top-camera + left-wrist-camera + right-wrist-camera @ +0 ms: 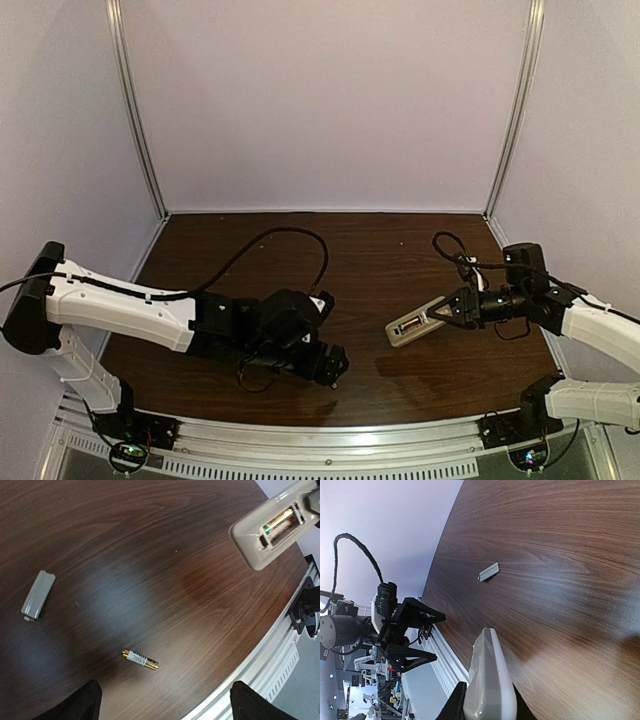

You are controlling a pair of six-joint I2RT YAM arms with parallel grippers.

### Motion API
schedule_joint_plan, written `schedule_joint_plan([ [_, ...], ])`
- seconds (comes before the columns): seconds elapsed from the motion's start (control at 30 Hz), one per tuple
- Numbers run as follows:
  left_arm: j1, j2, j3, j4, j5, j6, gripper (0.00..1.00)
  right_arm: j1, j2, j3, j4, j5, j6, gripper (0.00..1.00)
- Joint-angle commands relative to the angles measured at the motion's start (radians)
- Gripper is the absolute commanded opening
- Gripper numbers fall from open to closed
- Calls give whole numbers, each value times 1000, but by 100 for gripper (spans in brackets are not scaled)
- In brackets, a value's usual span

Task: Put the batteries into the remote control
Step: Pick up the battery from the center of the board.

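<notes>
The right tool [447, 312] is closed on one end of the remote [413, 326] and holds it tilted above the tabletop [380, 250], with its open compartment facing the left wrist camera. One battery [278, 522] sits inside this compartment. The other battery [140, 659] lies on the tabletop, just ahead of the left tool [165, 695], whose fingers [80, 702] are spread wide and hold nothing. The grey cover [38, 594] lies on the tabletop, well apart from this battery.
</notes>
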Motion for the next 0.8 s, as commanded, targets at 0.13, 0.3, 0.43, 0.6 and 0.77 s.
schedule_joint_plan([
  [0.13,-30,151,100,-147,-58,-329,75,-7,-43,19,-45,21,-19,0],
  [0.3,-43,235,155,-162,-55,-341,70,-6,-45,21,-50,17,-21,0],
  [0.43,-43,296,200,-196,-69,-350,64,-6,-54,23,-62,16,-21,0],
  [0.6,-43,350,254,-222,-86,-339,56,-6,-55,26,-67,10,-20,0],
  [0.77,-42,390,293,-260,-102,-332,50,-6,-52,38,-71,-2,-19,0],
])
